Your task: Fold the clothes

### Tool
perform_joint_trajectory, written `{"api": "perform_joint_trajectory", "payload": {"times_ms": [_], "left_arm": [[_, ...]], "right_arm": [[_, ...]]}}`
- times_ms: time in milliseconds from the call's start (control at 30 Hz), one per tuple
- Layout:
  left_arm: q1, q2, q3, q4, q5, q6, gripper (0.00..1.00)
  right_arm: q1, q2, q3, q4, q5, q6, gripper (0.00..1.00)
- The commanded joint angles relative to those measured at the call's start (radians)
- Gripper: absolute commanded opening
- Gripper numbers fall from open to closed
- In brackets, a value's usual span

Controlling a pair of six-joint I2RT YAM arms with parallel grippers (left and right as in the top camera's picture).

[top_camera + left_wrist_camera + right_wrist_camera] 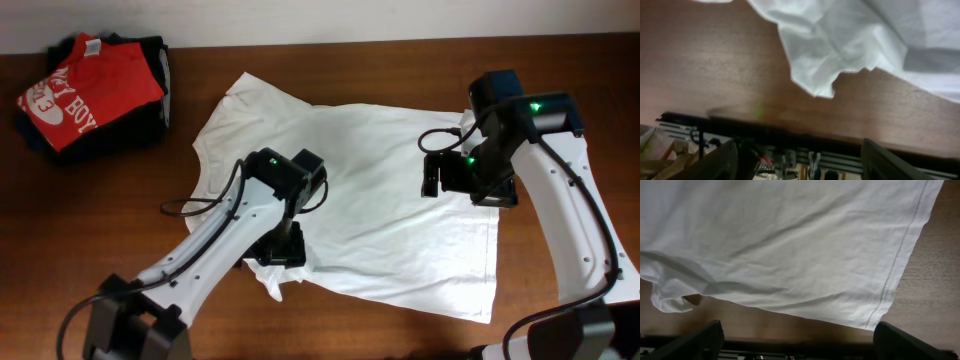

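**A:** Where is the garment sitting?

**B:** Your white short-sleeved cotton T-shirt (380, 230) is lying spread open and lightly wrinkled across the middle of the brown wooden table (400, 75). Its stitched hem is running along the right side and its neck is pointing to the far left. No print is showing on the upper face.

**A:** And what are my arms doing?

**B:** Your left gripper (283, 245) is hovering over the shirt's near-left edge, just beside a bunched corner of cloth. In the left wrist view that crumpled corner (840, 40) is lying flat on bare wood. The left gripper (800, 157) is holding its two dark fingers wide apart with nothing between them.

**A:** And the right one?

**B:** Your right gripper (440, 175) is hanging above the right half of the shirt, pointing almost straight down. Its wrist camera is showing smooth white fabric (790, 245) with the hem seam running down the right side. The right gripper (795, 340) is also spreading its fingers wide and gripping nothing. Neither one is touching the cloth.

**A:** Is anything else lying around?

**B:** In the far left corner, well apart from the shirt, a red T-shirt with white lettering (85, 90) is resting on top of a pile of dark folded garments (150, 125).
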Motion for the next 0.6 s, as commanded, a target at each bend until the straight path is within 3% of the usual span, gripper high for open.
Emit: {"api": "perform_joint_trajectory", "payload": {"times_ms": [0,133,267,367,433,467,567], "left_arm": [[-0.003,-0.003,-0.042,0.029,0.035,-0.017,0.87],[-0.003,-0.002,-0.205,0.256,0.146,-0.017,0.87],[-0.003,-0.002,-0.314,0.439,0.146,-0.018,0.71],[-0.003,-0.002,-0.358,0.512,0.135,-0.04,0.43],[-0.003,-0.002,-0.368,0.559,0.123,-0.04,0.1],[-0.003,-0.002,-0.368,0.582,0.097,-0.039,0.01],[-0.003,-0.002,-0.368,0.672,0.002,-0.013,0.01]], "right_arm": [[0.008,-0.01,-0.003,0.002,-0.007,-0.011,0.99],[0.008,-0.01,-0.055,0.026,-0.005,-0.011,0.99],[0.008,-0.01,-0.109,0.056,-0.005,-0.011,0.99],[0.008,-0.01,-0.114,0.06,-0.005,-0.011,0.99],[0.008,-0.01,-0.114,0.061,-0.005,-0.011,0.99],[0.008,-0.01,-0.114,0.063,-0.005,-0.011,0.99],[0.008,-0.01,-0.114,0.065,-0.005,-0.011,0.99]]}}
